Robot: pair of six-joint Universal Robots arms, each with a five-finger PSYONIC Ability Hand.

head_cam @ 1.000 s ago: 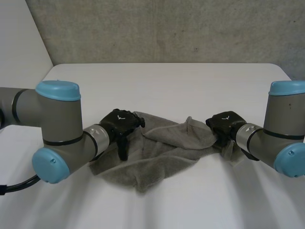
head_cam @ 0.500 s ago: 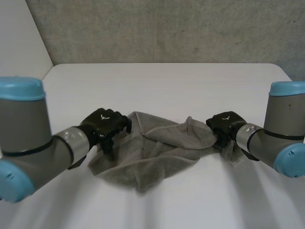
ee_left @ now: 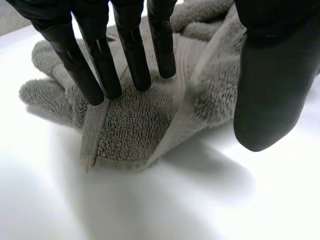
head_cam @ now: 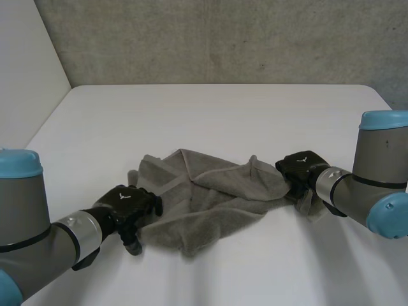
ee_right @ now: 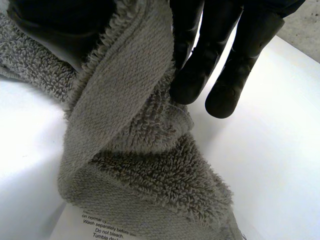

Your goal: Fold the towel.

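The white table [head_cam: 217,108] carries a grey terry towel [head_cam: 210,191] lying crumpled near its middle between the two arms, with several layers flopped over one another and no clean fold yet. The right hand [head_cam: 299,169] is at the towel's right corner; in the right wrist view a hemmed edge runs up between its thumb and fingers [ee_right: 192,75] and looks pinched there, the rest of the corner sagging below. The left hand [head_cam: 127,204] is at the near-left corner: its fingers [ee_left: 132,55] are straight with their tips resting on the pile, the thumb [ee_left: 272,85] stands well apart, and nothing is held. The main risk, as I judge it, is this imbalance. If the right hand lifts or pulls while the left merely presses, the cloth may drag, bunch further, or slide out from under the straight fingers. The left hand could also close on two layers at once, since the corner is doubled over. A white care label [ee_right: 100,225] hangs at the right corner and could end up showing.
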